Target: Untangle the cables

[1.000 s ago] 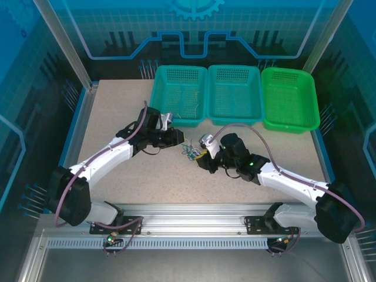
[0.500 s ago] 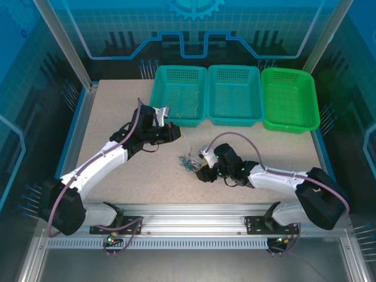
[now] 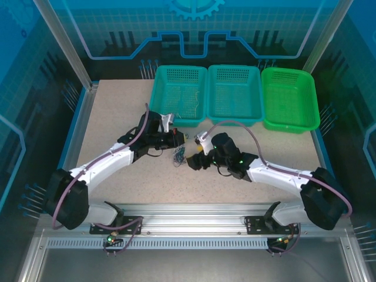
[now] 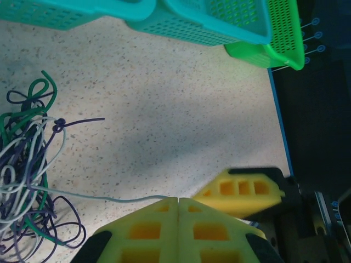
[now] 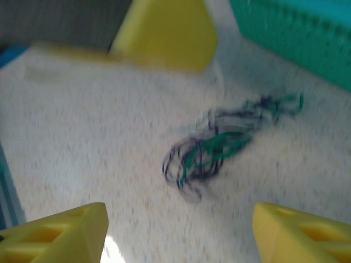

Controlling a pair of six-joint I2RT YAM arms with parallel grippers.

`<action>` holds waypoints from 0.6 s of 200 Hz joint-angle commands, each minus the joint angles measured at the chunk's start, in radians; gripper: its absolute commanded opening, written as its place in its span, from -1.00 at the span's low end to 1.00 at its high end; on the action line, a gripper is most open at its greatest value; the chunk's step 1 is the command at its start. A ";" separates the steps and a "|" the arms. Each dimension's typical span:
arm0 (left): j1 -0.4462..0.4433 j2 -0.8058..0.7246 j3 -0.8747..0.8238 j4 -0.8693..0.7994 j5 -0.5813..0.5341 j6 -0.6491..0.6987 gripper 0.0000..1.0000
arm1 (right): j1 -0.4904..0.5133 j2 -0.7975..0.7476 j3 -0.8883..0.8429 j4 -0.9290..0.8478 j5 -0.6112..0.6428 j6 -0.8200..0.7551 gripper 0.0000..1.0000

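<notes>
Green, purple, whitish cables [image 4: 24, 164], one strand pinched in left claw [image 4: 178, 204], right claw [image 5: 180, 212] spread wide

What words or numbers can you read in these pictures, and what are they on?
None. No word, number or brand name can be read on the baskets, the table or the cables. The back wall bears a gear drawing and lines, no letters.

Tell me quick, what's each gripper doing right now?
Left gripper: closed on a thin whitish cable from the green-purple tangle.
Right gripper: open, holding nothing.
</notes>
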 commanded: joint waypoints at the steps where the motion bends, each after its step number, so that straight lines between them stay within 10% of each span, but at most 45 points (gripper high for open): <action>1: -0.016 -0.069 0.039 0.030 0.005 -0.001 -1.00 | 0.012 0.109 0.048 0.145 0.095 0.052 0.41; 65: -0.022 -0.199 0.122 -0.092 -0.016 0.044 -1.00 | 0.006 0.361 0.179 0.055 0.111 0.102 0.22; 120: -0.016 -0.440 0.184 -0.250 -0.334 0.104 -1.00 | -0.044 0.415 0.162 -0.072 0.275 0.248 -0.22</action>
